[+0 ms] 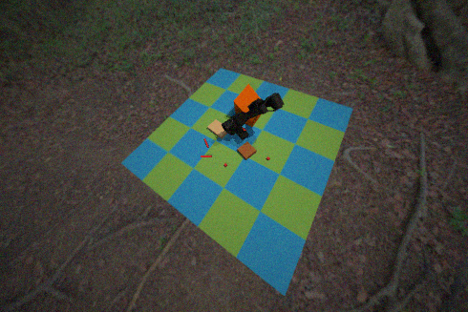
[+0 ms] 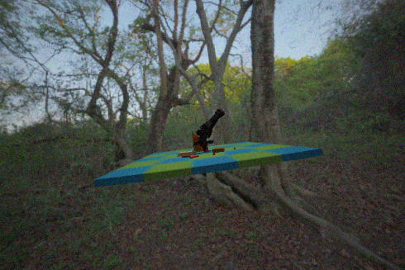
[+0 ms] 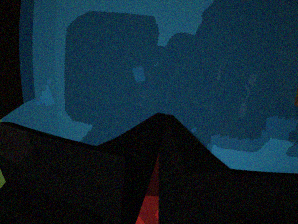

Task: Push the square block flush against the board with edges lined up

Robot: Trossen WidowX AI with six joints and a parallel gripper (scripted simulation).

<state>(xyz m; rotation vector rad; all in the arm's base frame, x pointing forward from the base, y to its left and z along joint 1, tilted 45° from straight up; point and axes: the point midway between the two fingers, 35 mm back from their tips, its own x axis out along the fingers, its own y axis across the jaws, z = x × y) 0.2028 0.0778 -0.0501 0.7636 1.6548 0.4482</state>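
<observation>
The worktop (image 1: 291, 199) (image 2: 215, 166) (image 3: 50, 30) is checkered in blue and lime green. In the top view, left of the brown block (image 1: 246, 151) (image 2: 218, 150) are a pale tan block (image 1: 217, 127) (image 2: 187, 153) and two red sticks (image 1: 206, 142); flanking it are two red cubes (image 1: 267, 158) (image 2: 235, 148). Beyond it are a bright orange upright piece (image 1: 246, 97) (image 2: 195, 141) and the black arm (image 1: 258, 106) (image 2: 211, 125).
</observation>
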